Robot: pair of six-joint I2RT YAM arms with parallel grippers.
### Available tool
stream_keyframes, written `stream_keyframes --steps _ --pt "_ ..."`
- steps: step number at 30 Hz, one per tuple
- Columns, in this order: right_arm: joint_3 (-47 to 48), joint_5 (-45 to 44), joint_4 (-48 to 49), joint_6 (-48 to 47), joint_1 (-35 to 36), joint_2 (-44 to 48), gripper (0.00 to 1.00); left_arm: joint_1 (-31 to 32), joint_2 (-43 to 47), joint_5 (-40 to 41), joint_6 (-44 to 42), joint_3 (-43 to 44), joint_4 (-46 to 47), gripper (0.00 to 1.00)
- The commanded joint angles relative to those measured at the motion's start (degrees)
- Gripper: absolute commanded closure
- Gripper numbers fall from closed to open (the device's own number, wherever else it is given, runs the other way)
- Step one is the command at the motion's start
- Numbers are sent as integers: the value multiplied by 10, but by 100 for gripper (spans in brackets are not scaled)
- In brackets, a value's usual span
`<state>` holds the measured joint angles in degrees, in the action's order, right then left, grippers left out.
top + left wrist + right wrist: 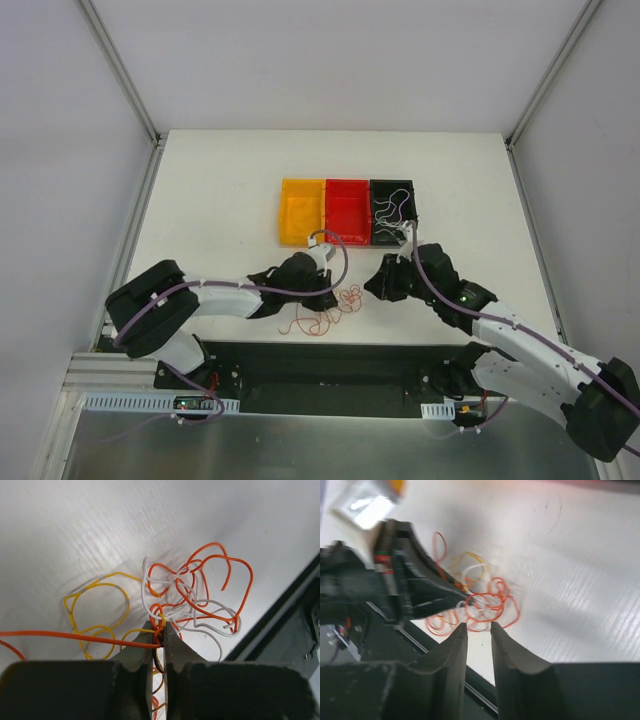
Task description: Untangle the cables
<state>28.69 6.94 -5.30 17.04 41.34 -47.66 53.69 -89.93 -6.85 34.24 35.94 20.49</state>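
The cables [332,308] lie as a small clump of orange, white and yellow wires on the white table near its front edge. In the left wrist view the clump [192,592] spreads out just ahead of my fingers. My left gripper [159,632] is shut on an orange cable [75,636] at the near side of the clump, with a yellow strand also between the jaws. It shows in the top view [335,296]. My right gripper [479,625] is slightly open and empty, hovering just right of the clump [485,602]; it shows in the top view [373,287].
A yellow bin [300,212], a red bin [347,210] and a black bin [412,215] stand side by side behind the clump. A white cable [393,207] lies in the black bin. The black base rail [330,365] runs along the table's front edge.
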Motion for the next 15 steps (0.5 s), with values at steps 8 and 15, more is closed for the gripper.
stream_keyframes --steps 8,15 --pt "38 57 20 -29 13 -89 35 26 107 -92 -67 -149 303 100" --pt "28 85 50 4 18 -142 34 57 134 -57 -108 -157 306 100"
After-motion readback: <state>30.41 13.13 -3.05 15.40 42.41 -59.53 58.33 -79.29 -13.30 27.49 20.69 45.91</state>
